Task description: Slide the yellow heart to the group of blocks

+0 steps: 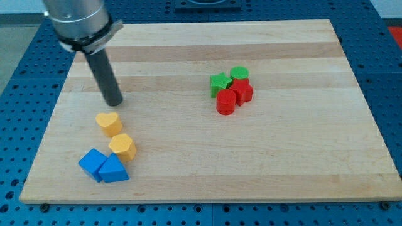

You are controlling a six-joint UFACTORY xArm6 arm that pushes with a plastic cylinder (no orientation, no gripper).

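The yellow heart [108, 123] lies on the wooden board [282, 163] at the view's left. My tip [114, 102] rests just above it, toward the view's top, a short gap apart. A yellow hexagon [122, 147] sits just below and right of the heart. Two blue blocks, a cube [93, 163] and a triangle-like one [114, 170], touch near the bottom left. A group sits right of centre: a green star [219, 83], a green cylinder [239, 74], a red cylinder [226, 102] and a red block [242, 90].
The board's left edge [47, 125] is close to the heart. A blue perforated table [19, 94] surrounds the board. The arm's grey body [75, 19] hangs over the top left corner.
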